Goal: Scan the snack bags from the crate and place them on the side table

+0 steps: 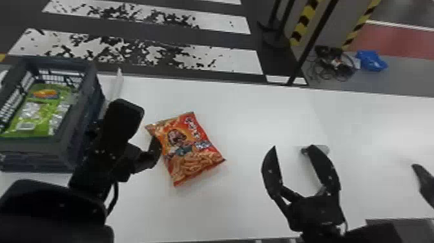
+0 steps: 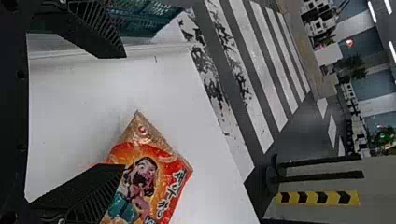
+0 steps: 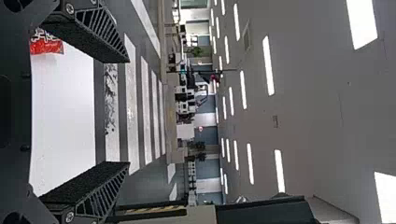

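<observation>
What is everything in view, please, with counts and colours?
Table: count unclear, white, before the robot.
Crate: one, dark grey, left.
Green bag: at least one, inside crate.
Orange bag: one, on the table.
Striped bands: two, yellow and black, beyond the table.
Cables: several, black, on the floor.
Blue item: one, beside cables.
Floor stripes: several, white, behind.
Unidentified item: one, black, right edge.
Left pincer: one, black, beside the orange bag.
Right pincer: one, black, farther right.
</observation>
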Motion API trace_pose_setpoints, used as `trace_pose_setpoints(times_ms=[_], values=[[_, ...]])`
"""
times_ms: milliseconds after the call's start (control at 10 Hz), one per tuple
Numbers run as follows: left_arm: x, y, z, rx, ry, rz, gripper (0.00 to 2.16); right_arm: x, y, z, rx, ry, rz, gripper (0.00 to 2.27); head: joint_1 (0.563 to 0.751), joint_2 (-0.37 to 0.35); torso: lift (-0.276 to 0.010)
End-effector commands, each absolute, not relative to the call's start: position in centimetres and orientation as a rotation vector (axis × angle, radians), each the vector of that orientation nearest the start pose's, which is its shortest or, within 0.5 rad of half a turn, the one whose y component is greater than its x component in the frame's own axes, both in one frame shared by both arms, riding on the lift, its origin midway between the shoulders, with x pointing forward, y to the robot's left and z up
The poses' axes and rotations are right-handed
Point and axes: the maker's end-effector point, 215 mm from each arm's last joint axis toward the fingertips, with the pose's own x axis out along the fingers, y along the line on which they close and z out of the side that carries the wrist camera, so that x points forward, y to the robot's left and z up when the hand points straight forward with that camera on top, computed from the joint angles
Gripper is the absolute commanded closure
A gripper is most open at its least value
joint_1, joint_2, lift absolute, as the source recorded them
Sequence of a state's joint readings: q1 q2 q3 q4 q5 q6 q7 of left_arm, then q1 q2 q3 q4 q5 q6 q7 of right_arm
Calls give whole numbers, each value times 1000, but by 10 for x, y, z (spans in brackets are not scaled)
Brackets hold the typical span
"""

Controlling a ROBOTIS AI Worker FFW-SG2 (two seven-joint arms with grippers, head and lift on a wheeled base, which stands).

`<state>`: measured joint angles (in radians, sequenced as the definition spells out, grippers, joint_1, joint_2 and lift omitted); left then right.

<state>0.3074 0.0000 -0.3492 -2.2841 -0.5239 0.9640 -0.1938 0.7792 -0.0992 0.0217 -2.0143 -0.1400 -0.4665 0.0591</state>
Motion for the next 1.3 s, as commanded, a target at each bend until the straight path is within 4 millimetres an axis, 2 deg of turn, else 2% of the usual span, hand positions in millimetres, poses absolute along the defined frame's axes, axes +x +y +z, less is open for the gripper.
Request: trace_pose_setpoints(times_ms=[0,100,300,500,600,800,1000,1200], values=[[449,133,-349,193,387,-227,36,346,-219,-326,77,-121,111,87,695,-149,-94],[451,145,-328,165,309,-224,60,346,-214,-329,75,-103,135,80,695,-135,-94],[450,179,-302,64,192,-214,76,352,-206,-350,109,-1,176,76,695,-92,-94],[438,221,-304,47,184,-169,76,359,-198,-360,146,73,226,76,695,-23,-94],[430,237,-304,34,173,-166,80,364,-188,-371,154,140,262,76,695,-6,-94],[413,270,-314,16,192,-142,83,364,-166,-418,218,377,345,76,695,78,-94],[402,287,-317,7,185,-128,83,365,-149,-441,295,518,407,76,695,161,-94],[399,288,-317,-5,185,-137,93,367,-141,-447,358,594,440,76,695,198,-94]])
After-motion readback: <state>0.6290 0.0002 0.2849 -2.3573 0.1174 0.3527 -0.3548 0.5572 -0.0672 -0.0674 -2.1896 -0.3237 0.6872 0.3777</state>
